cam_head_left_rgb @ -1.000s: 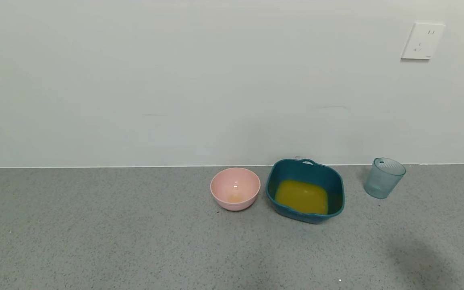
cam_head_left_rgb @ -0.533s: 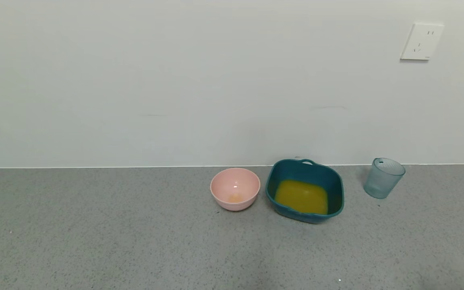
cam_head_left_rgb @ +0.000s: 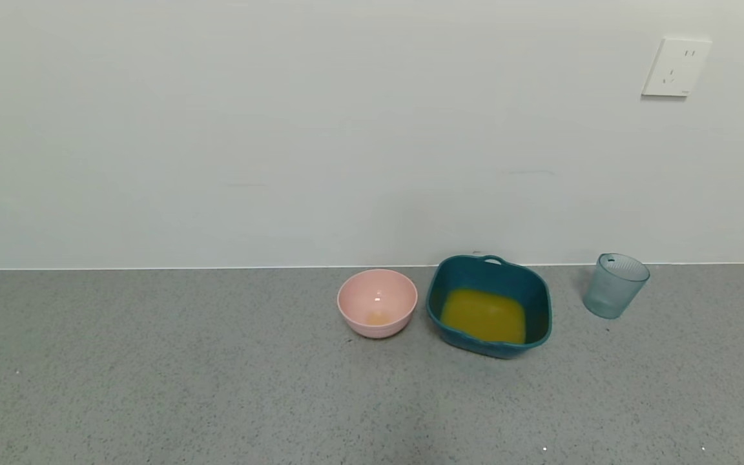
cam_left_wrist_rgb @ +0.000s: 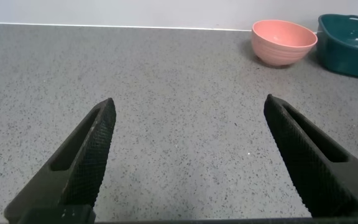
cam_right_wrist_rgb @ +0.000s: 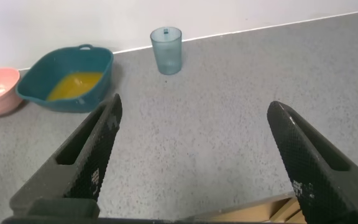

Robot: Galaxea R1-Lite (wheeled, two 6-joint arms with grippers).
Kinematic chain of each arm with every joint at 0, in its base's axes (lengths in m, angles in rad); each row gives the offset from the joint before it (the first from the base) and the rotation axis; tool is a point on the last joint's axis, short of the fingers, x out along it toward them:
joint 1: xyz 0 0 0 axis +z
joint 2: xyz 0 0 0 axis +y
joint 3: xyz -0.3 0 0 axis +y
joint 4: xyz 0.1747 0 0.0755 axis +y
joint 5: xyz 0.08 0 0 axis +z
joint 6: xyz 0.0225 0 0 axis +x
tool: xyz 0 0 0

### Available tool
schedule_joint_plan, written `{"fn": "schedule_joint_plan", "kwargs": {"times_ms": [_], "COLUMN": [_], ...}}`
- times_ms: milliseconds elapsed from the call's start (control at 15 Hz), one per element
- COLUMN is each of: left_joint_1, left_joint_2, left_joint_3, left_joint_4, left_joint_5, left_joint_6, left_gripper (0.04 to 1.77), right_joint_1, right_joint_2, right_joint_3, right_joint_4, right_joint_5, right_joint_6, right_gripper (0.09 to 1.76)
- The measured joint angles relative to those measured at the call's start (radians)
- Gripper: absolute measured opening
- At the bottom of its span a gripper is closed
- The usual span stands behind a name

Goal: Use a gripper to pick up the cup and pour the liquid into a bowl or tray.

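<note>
The pale blue-green cup (cam_head_left_rgb: pixel 615 285) stands upright and looks empty on the grey counter near the wall, right of the dark teal tub (cam_head_left_rgb: pixel 489 268). It also shows in the right wrist view (cam_right_wrist_rgb: pixel 166 50). The orange-yellow liquid (cam_head_left_rgb: pixel 483 316) lies in the tub, which also shows in the right wrist view (cam_right_wrist_rgb: pixel 42 71). My right gripper (cam_right_wrist_rgb: pixel 191 155) is open and empty, high over the counter's near edge, well short of the cup. My left gripper (cam_left_wrist_rgb: pixel 188 155) is open and empty over bare counter, far left of the bowls. Neither gripper shows in the head view.
A round pink bowl (cam_head_left_rgb: pixel 377 302) with a trace of orange at its bottom sits just left of the tub. A white wall socket (cam_head_left_rgb: pixel 675 66) is high on the right. A wooden edge (cam_right_wrist_rgb: pixel 328 208) shows below the counter's front.
A dark piece of the right arm at the head view's right edge one second ago has left the view. The cup, tub and pink bowl have not moved.
</note>
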Motion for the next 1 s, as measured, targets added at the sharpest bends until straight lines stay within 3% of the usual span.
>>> {"fn": "schedule_joint_plan", "kwargs": {"times_ms": [333, 733, 1000], "left_joint_1": [0.0, 0.0, 0.0], "left_joint_2": [0.0, 0.0, 0.0], "left_joint_3": [0.0, 0.0, 0.0], "left_joint_4": [0.0, 0.0, 0.0], "left_joint_5": [0.0, 0.0, 0.0], "left_joint_6": [0.0, 0.0, 0.0], "left_gripper": [1.72, 1.72, 1.72], "right_joint_1": [-0.009, -0.012, -0.013], "right_joint_2": [-0.124, -0.208, -0.222], "right_joint_3": [0.183, 0.443, 0.496], "right_joint_4": [-0.03, -0.364, -0.385], "right_joint_5": [0.112, 0.156, 0.208], "right_joint_6": [-0.004, -0.04, -0.058], "right_gripper": [1.7, 1.7, 1.7]}}
